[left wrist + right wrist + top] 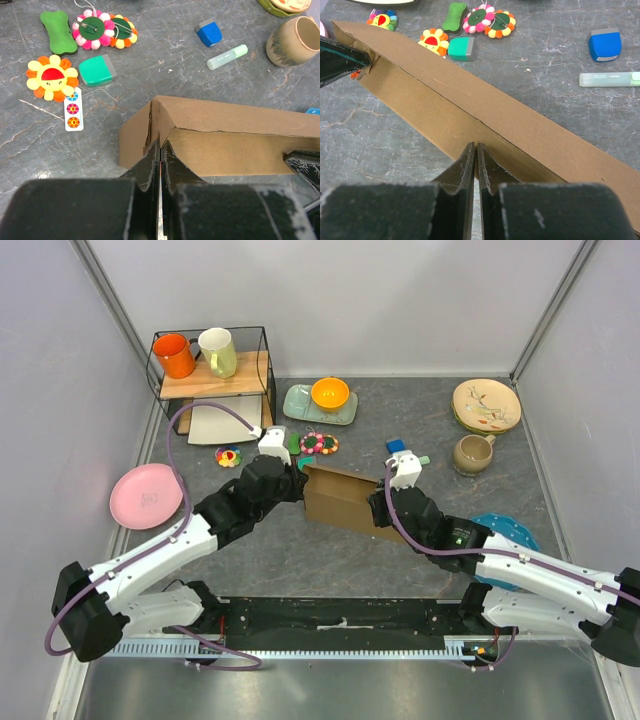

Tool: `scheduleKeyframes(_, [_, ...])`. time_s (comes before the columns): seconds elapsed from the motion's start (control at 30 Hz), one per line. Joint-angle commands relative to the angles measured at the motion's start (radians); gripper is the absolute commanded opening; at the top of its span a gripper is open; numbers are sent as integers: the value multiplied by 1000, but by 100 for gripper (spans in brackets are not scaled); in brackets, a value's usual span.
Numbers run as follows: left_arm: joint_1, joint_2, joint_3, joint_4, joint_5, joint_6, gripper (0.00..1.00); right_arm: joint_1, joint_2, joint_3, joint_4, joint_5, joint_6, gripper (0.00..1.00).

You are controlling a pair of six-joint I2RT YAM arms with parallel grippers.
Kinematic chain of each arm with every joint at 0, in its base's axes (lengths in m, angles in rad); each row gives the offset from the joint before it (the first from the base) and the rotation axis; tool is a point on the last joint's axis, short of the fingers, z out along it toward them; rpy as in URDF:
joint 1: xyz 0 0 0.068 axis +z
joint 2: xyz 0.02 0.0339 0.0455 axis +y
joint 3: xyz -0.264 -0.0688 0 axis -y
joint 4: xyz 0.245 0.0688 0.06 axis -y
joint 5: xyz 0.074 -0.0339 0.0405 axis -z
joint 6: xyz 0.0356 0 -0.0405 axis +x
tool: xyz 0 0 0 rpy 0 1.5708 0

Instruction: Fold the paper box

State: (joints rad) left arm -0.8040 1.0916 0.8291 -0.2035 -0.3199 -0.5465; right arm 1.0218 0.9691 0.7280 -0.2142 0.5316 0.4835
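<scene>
Paper box (340,498), plain brown cardboard, is being held up above mid-table just on the arms' side of green tray (298,406). It's partly raised: one long wall is standing w/ a flap leaning over it.

Left gripper (160,146) is working at the box end nearer the tray, jaws pressed together at the corner. Can't tell if any wall is caught between.

Right gripper (473,146) is working at the end farther from tray, jaws nearly together, seemingly nipping the long wall's upper edge.

Judgement: step = creasing the long wall. Doing it well is looking like both ends turning together along the score line, no twisting, or the corner slit is risking a tear.

Writing: none showing on box. Mint highlighter (610,78), lying a little off the tray on the arms' side, is carrying small print, too fine to read.
</scene>
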Motion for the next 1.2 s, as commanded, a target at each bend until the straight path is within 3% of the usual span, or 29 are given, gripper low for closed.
scheduleKeyframes(0.0, [9, 48, -19, -283, -117, 63, 2, 3, 10, -44, -157, -16, 3, 12])
scheduleKeyframes(0.47, [29, 51, 19, -326, -188, 112, 2, 3, 6, -53, -159, -15, 4, 12])
scheduleKeyframes(1.17, [48, -4, 119, -341, -130, 151, 2, 3, 17, -62, -157, -18, 6, 11])
